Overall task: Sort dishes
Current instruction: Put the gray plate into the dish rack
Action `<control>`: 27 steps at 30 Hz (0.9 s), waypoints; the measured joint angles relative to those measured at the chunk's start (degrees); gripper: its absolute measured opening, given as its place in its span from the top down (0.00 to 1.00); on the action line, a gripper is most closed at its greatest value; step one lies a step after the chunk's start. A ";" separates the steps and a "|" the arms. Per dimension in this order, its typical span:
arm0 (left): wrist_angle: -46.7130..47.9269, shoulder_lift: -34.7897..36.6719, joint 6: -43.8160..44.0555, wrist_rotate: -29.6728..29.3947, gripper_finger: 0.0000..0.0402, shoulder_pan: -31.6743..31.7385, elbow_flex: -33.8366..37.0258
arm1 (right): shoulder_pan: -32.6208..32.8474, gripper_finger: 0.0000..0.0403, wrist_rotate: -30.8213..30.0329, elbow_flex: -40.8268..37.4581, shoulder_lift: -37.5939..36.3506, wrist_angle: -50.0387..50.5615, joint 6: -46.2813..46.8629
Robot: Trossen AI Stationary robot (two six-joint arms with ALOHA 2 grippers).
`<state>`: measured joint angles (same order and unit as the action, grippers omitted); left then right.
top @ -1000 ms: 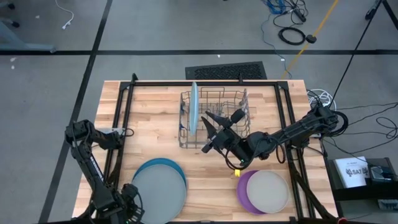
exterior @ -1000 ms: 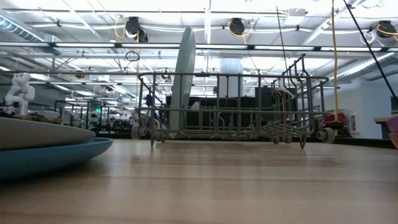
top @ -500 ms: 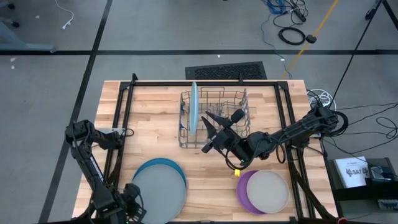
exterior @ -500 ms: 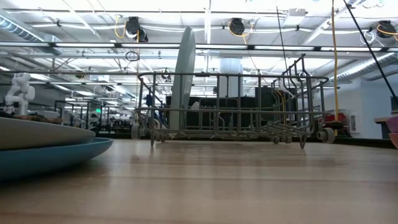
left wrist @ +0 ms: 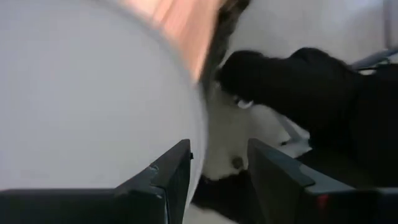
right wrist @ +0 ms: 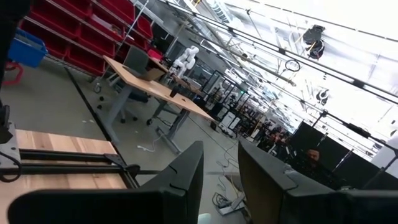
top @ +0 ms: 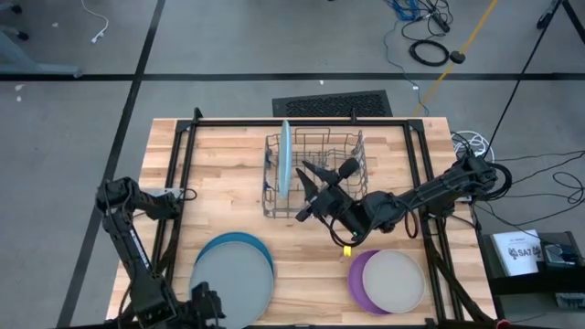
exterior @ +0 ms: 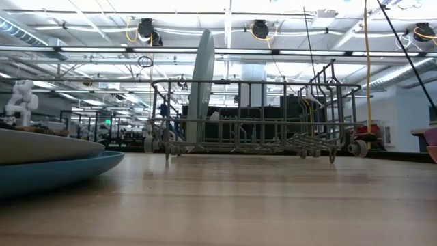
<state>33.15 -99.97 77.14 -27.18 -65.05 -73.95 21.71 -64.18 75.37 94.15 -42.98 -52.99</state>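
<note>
High view showed the right claw (top: 311, 194), fingers parted and empty, over the grey wire dish rack (top: 345, 146) holding an upright light blue plastic plate (top: 285, 158). The left claw (top: 206, 306), gaping with nothing gripped, sat beside the grey round plate (top: 233, 281) stacked on the tabletop (top: 228, 183).

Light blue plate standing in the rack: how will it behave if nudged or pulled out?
The light blue plate stands upright on edge between the wires of the dish rack, so a sideways nudge would probably only tilt it. It looks thin and stiff, likely light. Once free, its round rim could roll.
</note>
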 joint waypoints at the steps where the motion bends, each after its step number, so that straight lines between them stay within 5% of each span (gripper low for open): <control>1: -0.71 -0.58 -2.19 -0.44 0.60 0.33 0.00 | 0.00 0.76 0.00 0.00 0.00 -0.02 0.00; 16: -5.50 -9.13 -8.49 13.75 0.60 4.99 0.09 | -0.37 0.76 -0.30 0.00 0.00 -0.04 0.02; 27: -3.21 -9.22 -8.60 14.34 0.60 5.14 -0.46 | -0.76 0.76 -0.28 0.00 -0.02 -0.02 0.02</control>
<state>29.94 -109.19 68.54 -12.84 -59.91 -74.41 20.95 -64.47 75.37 94.13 -43.00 -52.97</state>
